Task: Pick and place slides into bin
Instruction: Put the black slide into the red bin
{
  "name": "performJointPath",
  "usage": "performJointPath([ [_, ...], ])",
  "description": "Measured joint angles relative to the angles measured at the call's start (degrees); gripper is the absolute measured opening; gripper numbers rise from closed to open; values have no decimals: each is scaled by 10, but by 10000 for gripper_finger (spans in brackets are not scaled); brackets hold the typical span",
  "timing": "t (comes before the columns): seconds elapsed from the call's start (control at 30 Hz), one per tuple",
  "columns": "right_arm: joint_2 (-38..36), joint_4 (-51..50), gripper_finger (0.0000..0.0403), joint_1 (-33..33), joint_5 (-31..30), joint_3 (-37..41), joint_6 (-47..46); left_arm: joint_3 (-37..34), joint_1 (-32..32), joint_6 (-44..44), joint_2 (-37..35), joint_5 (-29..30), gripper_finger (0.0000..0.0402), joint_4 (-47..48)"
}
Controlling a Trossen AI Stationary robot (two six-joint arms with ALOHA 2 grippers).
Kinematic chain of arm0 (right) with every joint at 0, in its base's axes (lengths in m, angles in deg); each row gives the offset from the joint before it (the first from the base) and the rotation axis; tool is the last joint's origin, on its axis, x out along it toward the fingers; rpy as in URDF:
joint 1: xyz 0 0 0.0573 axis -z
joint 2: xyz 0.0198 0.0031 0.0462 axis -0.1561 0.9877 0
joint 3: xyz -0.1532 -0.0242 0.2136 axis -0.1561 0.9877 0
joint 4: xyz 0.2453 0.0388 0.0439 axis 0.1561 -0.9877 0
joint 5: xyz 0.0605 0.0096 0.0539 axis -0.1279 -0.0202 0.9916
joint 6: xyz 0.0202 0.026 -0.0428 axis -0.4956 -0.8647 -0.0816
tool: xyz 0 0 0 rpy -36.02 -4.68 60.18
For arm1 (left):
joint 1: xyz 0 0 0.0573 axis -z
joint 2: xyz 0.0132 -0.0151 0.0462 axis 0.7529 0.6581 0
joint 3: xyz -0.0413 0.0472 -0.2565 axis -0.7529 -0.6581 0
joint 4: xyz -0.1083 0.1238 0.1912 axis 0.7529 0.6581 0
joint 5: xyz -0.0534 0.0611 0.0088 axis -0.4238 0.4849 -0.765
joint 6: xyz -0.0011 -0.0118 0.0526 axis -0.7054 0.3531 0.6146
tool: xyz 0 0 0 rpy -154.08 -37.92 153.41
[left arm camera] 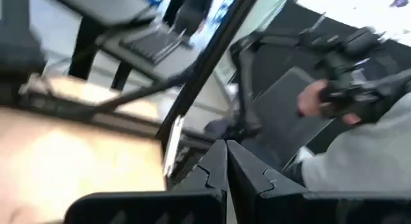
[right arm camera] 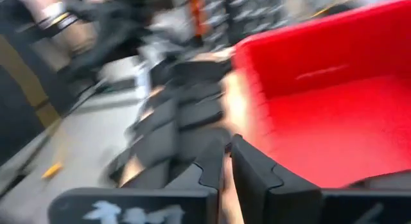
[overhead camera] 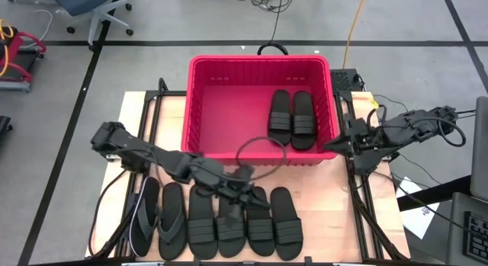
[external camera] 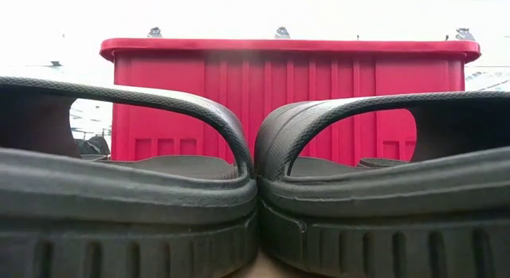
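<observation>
Left gripper (overhead camera: 245, 191), fingers pressed together, hovers over the row of slides (overhead camera: 229, 220); right gripper (overhead camera: 329, 145), also closed, moves beside the red bin (overhead camera: 200, 106).

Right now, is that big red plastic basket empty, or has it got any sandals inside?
Not empty. The red plastic basket holds two black ribbed-strap sandals, lying flat side by side near its right wall. Six more sit outside on the table.
</observation>
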Motion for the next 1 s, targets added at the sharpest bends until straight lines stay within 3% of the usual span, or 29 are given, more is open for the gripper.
performJointPath([
  [0.13, 7, -22, 46, 0, 151, 0, 4, -1, 15, 51, 26, 91, 2, -45],
  [0.3, 28, -67, 70, -9, 297, 0, 5, 0, 57, 237, 12, 275, 2, -156],
  [0.47, 50, -71, 78, -55, 299, 21, 34, 0, 98, 310, -37, 439, 2, -157],
  [0.63, 87, 8, 89, -92, 283, 71, 24, 0, 149, 314, -88, 525, 2, -83],
  [0.77, 125, 90, 115, -105, 240, 104, 9, 0, 178, 297, -122, 562, 1, -7],
  [1.0, 233, 250, 182, -106, 206, 128, -35, 0, 226, 202, -167, 560, 4, 135],
])
